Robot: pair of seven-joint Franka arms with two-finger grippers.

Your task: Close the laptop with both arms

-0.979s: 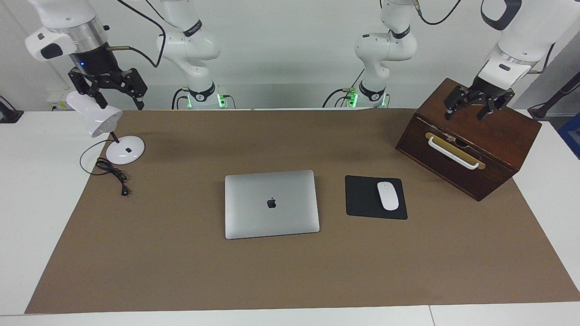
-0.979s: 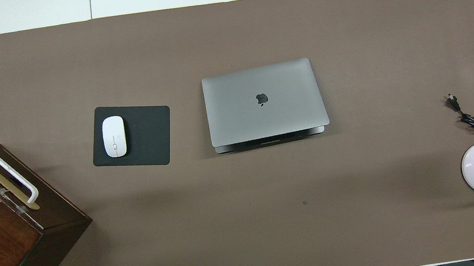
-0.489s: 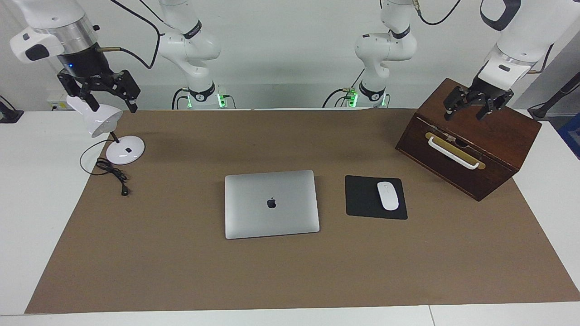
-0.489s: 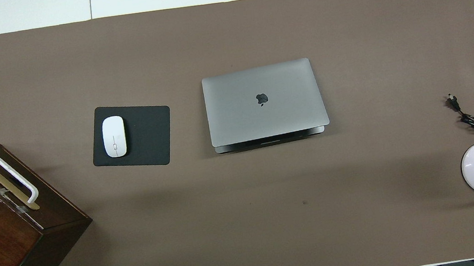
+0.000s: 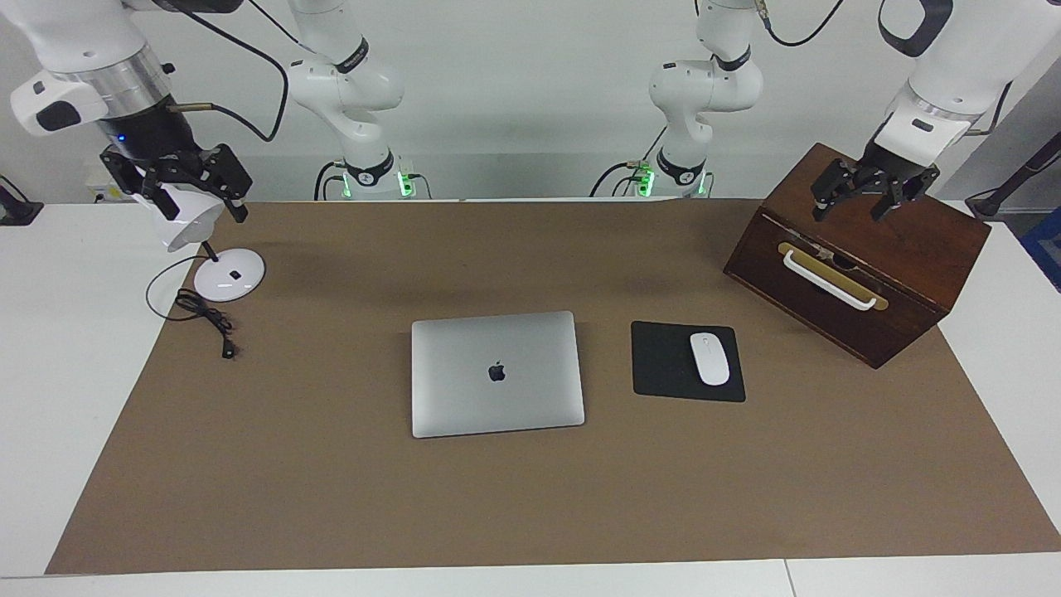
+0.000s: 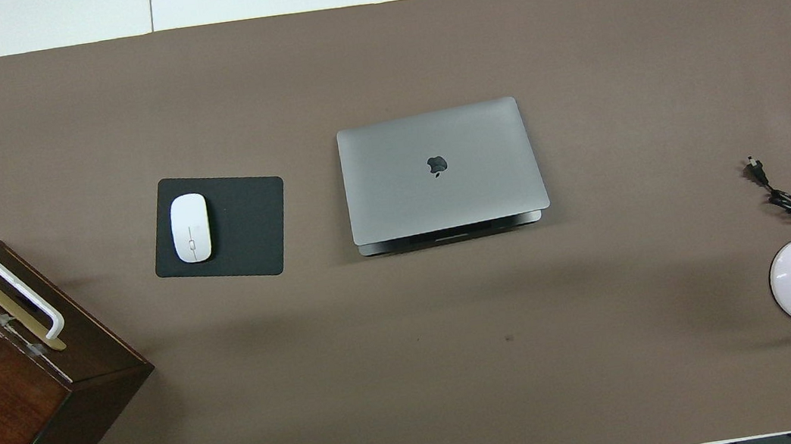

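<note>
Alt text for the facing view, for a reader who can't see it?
A silver laptop lies lid down mid-table on a brown mat, beside a mouse on a black pad. The left gripper hangs open over a wooden box; the right gripper hangs open at a white lamp, neither touching the laptop.

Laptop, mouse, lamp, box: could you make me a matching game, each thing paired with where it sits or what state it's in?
Things:
1. laptop
2. mouse
3. lamp
4. box

Places or states:
A. on the black pad
B. lid down, mid-mat
C. at the left arm's end, handle showing
D. at the right arm's end, cord loose

Pairs: 1-B, 2-A, 3-D, 4-C
</note>
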